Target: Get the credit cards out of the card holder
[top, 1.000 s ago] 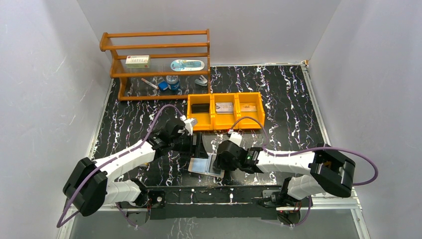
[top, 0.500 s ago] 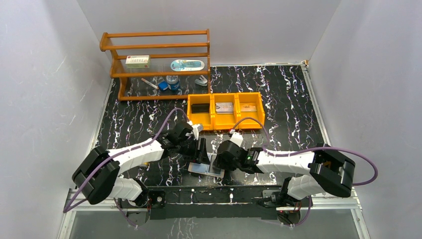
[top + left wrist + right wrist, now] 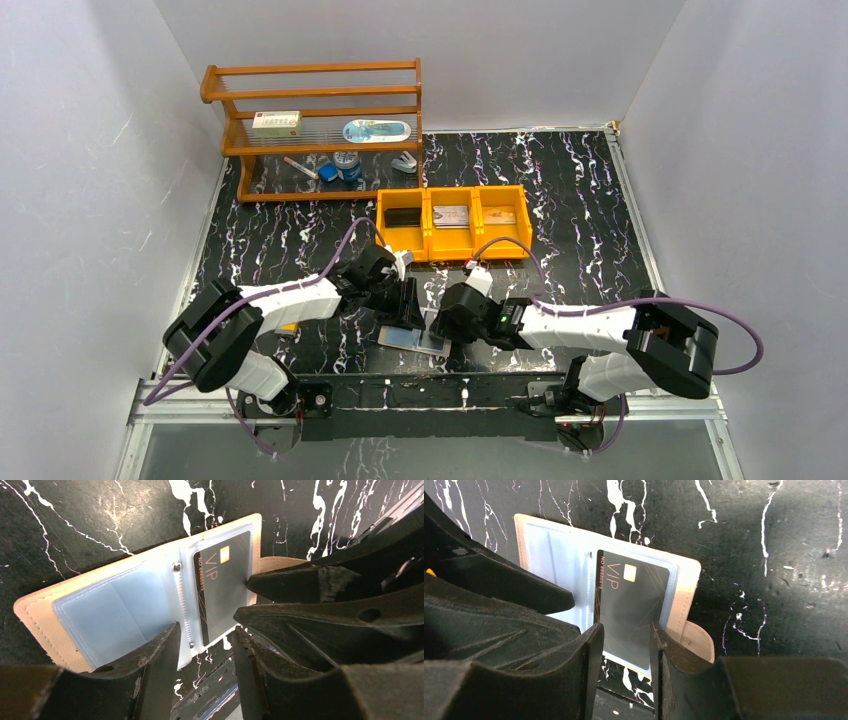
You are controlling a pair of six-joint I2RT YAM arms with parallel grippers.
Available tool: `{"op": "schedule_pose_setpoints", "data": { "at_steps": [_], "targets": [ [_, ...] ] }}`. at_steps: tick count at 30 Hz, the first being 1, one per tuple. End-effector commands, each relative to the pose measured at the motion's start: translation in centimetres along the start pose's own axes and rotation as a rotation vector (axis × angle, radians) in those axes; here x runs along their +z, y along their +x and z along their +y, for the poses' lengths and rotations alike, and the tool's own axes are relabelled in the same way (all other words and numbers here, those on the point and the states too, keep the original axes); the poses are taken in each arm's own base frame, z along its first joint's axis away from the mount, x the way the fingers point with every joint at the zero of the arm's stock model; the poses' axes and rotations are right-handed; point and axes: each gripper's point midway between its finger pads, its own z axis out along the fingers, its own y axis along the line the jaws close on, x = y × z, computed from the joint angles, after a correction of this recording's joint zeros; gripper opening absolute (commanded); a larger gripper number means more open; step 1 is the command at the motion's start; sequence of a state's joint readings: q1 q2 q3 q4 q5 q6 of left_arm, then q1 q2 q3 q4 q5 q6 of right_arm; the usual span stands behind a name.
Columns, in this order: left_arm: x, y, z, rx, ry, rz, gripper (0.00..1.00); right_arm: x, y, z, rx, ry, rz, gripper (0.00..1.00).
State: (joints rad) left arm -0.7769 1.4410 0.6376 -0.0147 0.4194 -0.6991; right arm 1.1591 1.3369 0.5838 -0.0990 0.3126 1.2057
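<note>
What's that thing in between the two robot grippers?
The black VIP card, tucked inside the open card holder. The left wrist view shows it lying between the left gripper and the right gripper.

Wooden rack, orange tray, marbled tabletop

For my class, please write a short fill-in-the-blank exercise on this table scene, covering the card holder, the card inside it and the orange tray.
The card holder lies ____ on the table.
The black card tucked in it bears the word ____.
The orange tray has ____ compartments.
Missing words: open; VIP; three.
</note>
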Motion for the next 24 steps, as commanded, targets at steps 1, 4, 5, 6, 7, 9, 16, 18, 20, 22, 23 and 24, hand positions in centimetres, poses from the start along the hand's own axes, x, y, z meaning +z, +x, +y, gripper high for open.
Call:
{"op": "schedule_pose_setpoints", "data": {
  "at_steps": [1,4,5,6,7,9,16,18,20,22,23,24],
  "targets": [
    [0.3,0.1,-0.3,0.000,0.011,0.005,0.41,-0.3,-0.2,-2.0,0.001,0.058,-0.024,0.48],
    [0.6,0.4,0.4,-0.002,-0.006,0.016,0.40,-0.2,-0.2,-1.9,0.005,0.051,-0.024,0.48],
    [0.7,0.5,0.5,-0.003,-0.009,0.019,0.39,-0.2,-0.2,-1.9,0.004,0.051,-0.022,0.48],
    [0.7,0.6,0.5,-0.005,-0.009,0.024,0.39,-0.1,-0.1,-2.0,0.004,0.054,-0.019,0.48],
    [0.8,0.7,0.5,-0.006,-0.009,0.027,0.39,-0.1,0.0,-2.0,0.003,0.056,-0.015,0.48],
    [0.8,0.8,0.6,-0.004,-0.009,0.032,0.38,0.1,0.1,-2.1,0.002,0.057,-0.011,0.48],
    [0.8,1.1,1.0,-0.009,-0.016,0.034,0.35,1.3,0.9,-2.4,0.004,0.082,0.046,0.48],
    [1.0,1.2,1.1,-0.015,-0.016,0.033,0.34,1.4,0.9,-2.1,0.008,0.059,0.055,0.48],
    [1.2,1.2,1.1,-0.029,-0.008,0.025,0.31,1.3,1.0,-1.3,0.025,-0.019,0.069,0.47],
    [1.2,0.9,1.0,-0.033,-0.006,0.013,0.24,1.4,0.9,-1.9,0.049,0.000,0.068,0.47],
    [1.1,0.8,1.0,-0.032,-0.006,0.005,0.22,1.4,1.0,-2.1,0.053,0.002,0.071,0.47],
    [1.0,0.6,0.9,-0.033,-0.007,-0.007,0.19,1.4,1.0,-2.3,0.059,0.005,0.075,0.47]
  ]
}}
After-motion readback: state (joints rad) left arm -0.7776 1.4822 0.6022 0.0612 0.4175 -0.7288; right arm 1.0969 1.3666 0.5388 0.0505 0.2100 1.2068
